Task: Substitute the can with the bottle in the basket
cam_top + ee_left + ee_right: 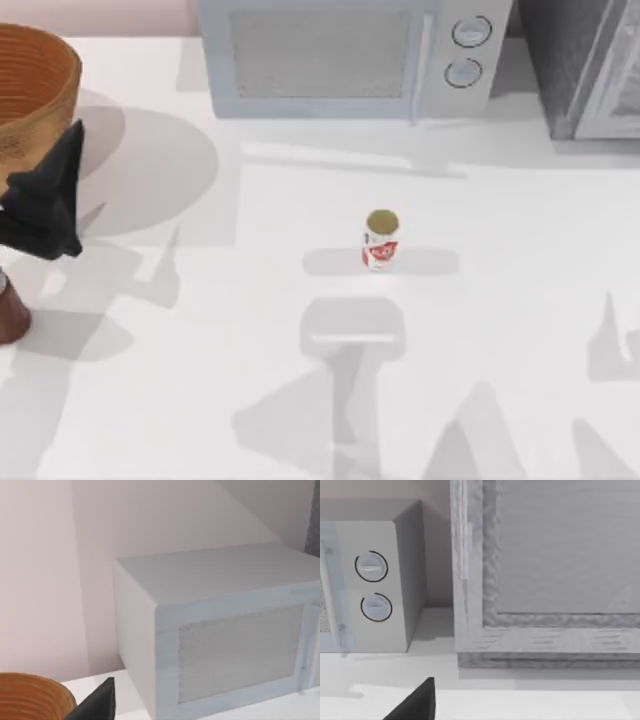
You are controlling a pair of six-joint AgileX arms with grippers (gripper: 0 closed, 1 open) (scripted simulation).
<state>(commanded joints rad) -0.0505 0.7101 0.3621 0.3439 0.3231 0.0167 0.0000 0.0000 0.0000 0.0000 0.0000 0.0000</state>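
The can point(381, 241), white with red markings and a dull gold top, stands upright in the middle of the table, away from both arms. At the table's far left corner sits the orange-brown wicker basket point(32, 88), also seen in the left wrist view point(31, 698). The reddish-brown bottle point(10, 312) stands at the left edge, partly cut off. My left gripper point(46, 203) hangs black between the basket and the bottle, just in front of the basket's rim. A black part of my right gripper point(415, 703) shows in the right wrist view.
A pale microwave point(350, 55) with two dials point(467, 50) stands at the back centre. A grey cabinet-like unit point(590, 65) stands at the back right. White tabletop point(250, 330) lies open around the can.
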